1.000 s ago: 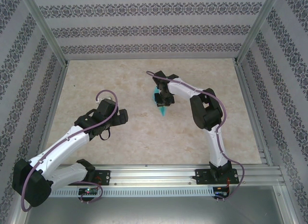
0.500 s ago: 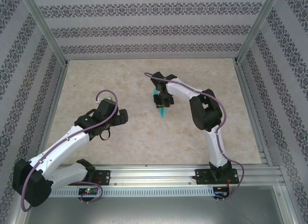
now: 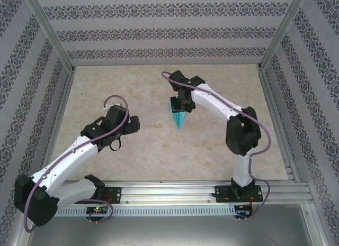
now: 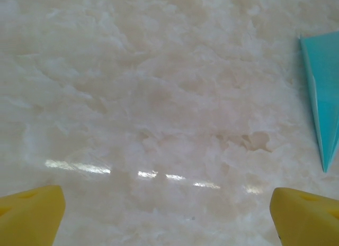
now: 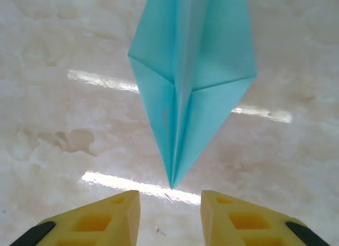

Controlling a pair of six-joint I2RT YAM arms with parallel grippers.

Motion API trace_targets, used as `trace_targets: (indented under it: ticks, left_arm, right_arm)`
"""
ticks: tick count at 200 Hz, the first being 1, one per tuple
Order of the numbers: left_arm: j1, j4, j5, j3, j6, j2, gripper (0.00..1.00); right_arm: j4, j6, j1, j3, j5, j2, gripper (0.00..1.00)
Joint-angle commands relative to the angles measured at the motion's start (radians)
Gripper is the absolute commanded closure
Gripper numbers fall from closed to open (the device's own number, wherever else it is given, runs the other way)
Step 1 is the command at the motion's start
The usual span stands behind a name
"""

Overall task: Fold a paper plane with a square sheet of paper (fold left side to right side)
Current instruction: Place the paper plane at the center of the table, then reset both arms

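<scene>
Wide end of paper plane [image 5: 190, 82] beyond right wrist view's top edge

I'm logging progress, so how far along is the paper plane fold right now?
Done: the paper plane already lies on the table as a slim pointed dart with a centre crease. In hand: nothing; the right gripper is open just off its tip, the left gripper open and apart. Left: seemingly little, perhaps backing both away.

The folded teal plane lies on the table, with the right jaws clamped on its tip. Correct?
Not clamped: the right wrist view shows the right gripper with jaws apart and the paper plane lying on the table, its tip just short of them.
</scene>
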Motion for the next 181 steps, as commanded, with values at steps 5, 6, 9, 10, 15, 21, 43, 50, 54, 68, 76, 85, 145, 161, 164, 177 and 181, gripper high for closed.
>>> trace_targets:
  ticks: [5,6,9,10,15,21,43,50,54,68,76,85,145,161,164,177,181]
  left_arm:
    - [0.060,0.015,-0.085,0.044,0.044,-0.005,0.00]
    - [0.063,0.016,-0.089,0.045,0.045,-0.005,0.00]
    - [0.071,0.019,-0.099,0.048,0.050,-0.005,0.00]
    - [0.074,0.020,-0.102,0.050,0.052,-0.006,0.00]
    - [0.088,0.028,-0.119,0.053,0.061,-0.007,0.00]
    - [0.106,0.035,-0.138,0.060,0.071,-0.008,0.00]
    - [0.164,0.071,-0.235,0.082,0.119,-0.009,0.00]
    - [0.179,0.092,-0.272,0.083,0.136,-0.008,0.00]
    - [0.186,0.108,-0.293,0.079,0.148,-0.009,0.00]
    - [0.212,0.192,-0.357,0.053,0.193,-0.005,0.00]
    - [0.221,0.255,-0.393,0.029,0.224,-0.004,0.00]
    - [0.230,0.326,-0.432,-0.004,0.255,-0.002,0.00]
    - [0.312,0.744,-0.451,-0.225,0.494,0.052,0.00]
    - [0.325,0.818,-0.436,-0.263,0.528,0.077,0.00]
    - [0.329,0.838,-0.429,-0.274,0.534,0.083,0.00]
    - [0.351,0.913,-0.384,-0.315,0.545,0.099,0.00]
    - [0.358,0.932,-0.368,-0.325,0.547,0.105,0.00]
  right_arm:
    - [0.056,-0.023,-0.017,-0.114,0.099,-0.183,0.62]
    - [0.060,-0.026,-0.018,-0.119,0.101,-0.186,0.62]
    - [0.072,-0.029,-0.022,-0.139,0.108,-0.210,0.62]
    - [0.075,-0.031,-0.024,-0.146,0.110,-0.218,0.62]
    - [0.095,-0.037,-0.033,-0.179,0.121,-0.253,0.61]
    - [0.123,-0.047,-0.047,-0.216,0.132,-0.299,0.61]
    - [0.237,-0.082,-0.115,-0.390,0.171,-0.455,0.57]
    - [0.288,-0.095,-0.139,-0.460,0.191,-0.507,0.54]
    - [0.323,-0.101,-0.153,-0.499,0.205,-0.536,0.53]
    - [0.458,-0.134,-0.201,-0.635,0.248,-0.638,0.47]
    - [0.531,-0.155,-0.230,-0.706,0.267,-0.688,0.43]
    - [0.605,-0.176,-0.263,-0.773,0.273,-0.733,0.37]
    - [1.043,-0.307,-0.494,-1.115,0.257,-0.892,0.02]
    - [1.219,-0.341,-0.540,-1.223,0.251,-0.891,0.02]
    - [1.244,-0.347,-0.545,-1.239,0.251,-0.888,0.02]
    - [1.369,-0.356,-0.562,-1.291,0.247,-0.858,0.02]
    - [1.399,-0.356,-0.567,-1.300,0.243,-0.841,0.02]
